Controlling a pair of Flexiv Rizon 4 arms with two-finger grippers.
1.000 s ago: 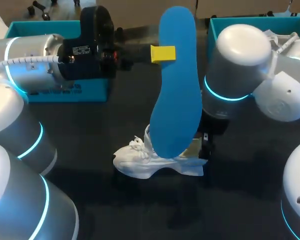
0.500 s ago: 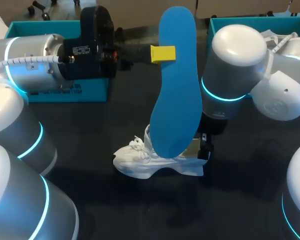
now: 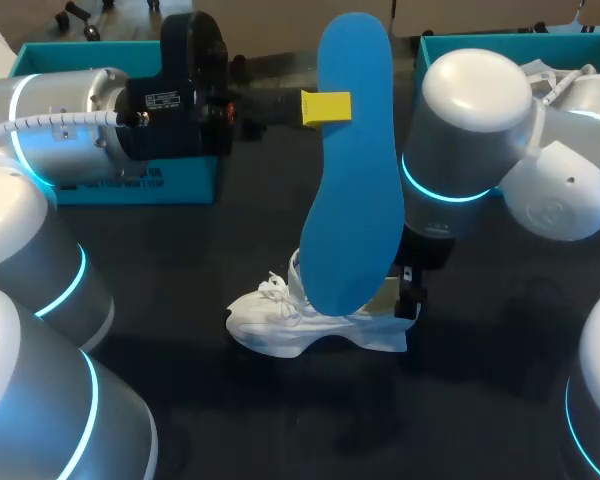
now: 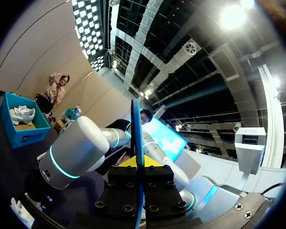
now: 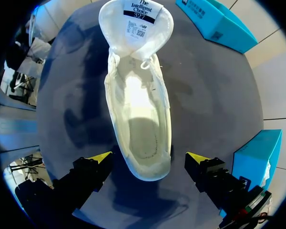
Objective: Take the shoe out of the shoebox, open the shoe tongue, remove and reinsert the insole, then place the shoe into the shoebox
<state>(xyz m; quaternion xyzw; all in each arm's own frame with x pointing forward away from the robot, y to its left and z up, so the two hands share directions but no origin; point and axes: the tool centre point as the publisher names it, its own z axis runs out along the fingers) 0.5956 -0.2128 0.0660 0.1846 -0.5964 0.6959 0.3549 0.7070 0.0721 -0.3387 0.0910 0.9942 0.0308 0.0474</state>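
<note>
My left gripper point(image 3: 326, 107) is shut on a blue insole point(image 3: 352, 170) and holds it upright in the air above the table. In the left wrist view the insole point(image 4: 137, 129) shows edge-on between the fingers of the left gripper point(image 4: 137, 163). A white shoe point(image 3: 305, 322) lies on the dark table below the insole. The right wrist view looks down into the shoe point(image 5: 139, 109), with its tongue point(image 5: 136, 21) folded back and no insole inside. My right gripper point(image 5: 149, 157) is open just above the heel, one yellow tip on each side and neither touching. In the head view the right gripper point(image 3: 407, 292) is partly hidden behind the insole.
A teal shoebox point(image 3: 120, 180) stands at the back left behind my left arm. A second teal box point(image 3: 510, 48) stands at the back right, largely covered by my right arm, and the same box point(image 4: 20, 125) shows a white shoe inside. Bare dark table point(image 3: 180, 270) lies left of the shoe.
My right arm's upper joint has shifted slightly to the left. The insole, the shoe and the left arm have kept their places.
</note>
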